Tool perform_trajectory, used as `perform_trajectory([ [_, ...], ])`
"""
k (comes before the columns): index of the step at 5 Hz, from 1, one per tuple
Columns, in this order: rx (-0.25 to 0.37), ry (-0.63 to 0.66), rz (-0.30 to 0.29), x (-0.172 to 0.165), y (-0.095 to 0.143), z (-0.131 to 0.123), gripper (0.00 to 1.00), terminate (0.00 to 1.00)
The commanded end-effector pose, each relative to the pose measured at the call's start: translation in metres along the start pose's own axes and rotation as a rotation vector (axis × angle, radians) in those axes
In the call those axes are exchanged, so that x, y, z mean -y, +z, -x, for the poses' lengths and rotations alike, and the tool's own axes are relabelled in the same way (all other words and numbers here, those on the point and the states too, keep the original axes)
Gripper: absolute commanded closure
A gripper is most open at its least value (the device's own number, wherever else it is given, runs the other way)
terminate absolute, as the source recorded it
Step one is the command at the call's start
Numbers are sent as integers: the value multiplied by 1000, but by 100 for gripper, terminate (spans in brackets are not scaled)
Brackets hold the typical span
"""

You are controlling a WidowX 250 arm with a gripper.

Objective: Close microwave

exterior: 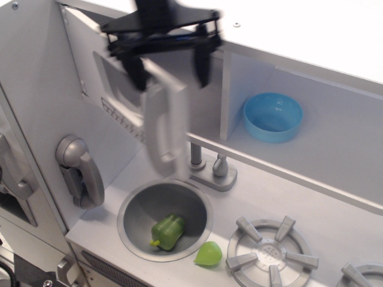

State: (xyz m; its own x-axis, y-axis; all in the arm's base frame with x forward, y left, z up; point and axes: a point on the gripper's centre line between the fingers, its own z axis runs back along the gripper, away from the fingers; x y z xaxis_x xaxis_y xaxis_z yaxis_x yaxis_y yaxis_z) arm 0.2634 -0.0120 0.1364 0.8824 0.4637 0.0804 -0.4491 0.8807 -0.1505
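The microwave is the white compartment at the upper left of the toy kitchen. Its white door (119, 101) with a clear window, a row of small buttons and a tall silver handle (163, 128) is swung most of the way shut and looks blurred by motion. My black gripper (170, 66) hangs at the door's top free edge. Its two fingers (201, 60) are spread, one on each side of the door's edge, holding nothing.
A blue bowl (273, 116) sits in the compartment to the right. Below are a silver faucet (212, 170), a sink (136, 206) with a green pepper (168, 231), a green fruit (208, 254) on the counter, burners (266, 254) and a grey toy phone (81, 170) on the left wall.
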Motion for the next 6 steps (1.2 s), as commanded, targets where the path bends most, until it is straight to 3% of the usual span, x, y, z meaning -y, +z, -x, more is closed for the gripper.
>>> perform_trajectory([
  [1,2,-134,53,29,9,31,0,0],
  [2,-13,-210,19,-3,4,52,0,0],
  [3,-8,-219,-27,-33,-6,48,0,0],
  [6,85,-51,-69,-74,-13,-22,0,0],
])
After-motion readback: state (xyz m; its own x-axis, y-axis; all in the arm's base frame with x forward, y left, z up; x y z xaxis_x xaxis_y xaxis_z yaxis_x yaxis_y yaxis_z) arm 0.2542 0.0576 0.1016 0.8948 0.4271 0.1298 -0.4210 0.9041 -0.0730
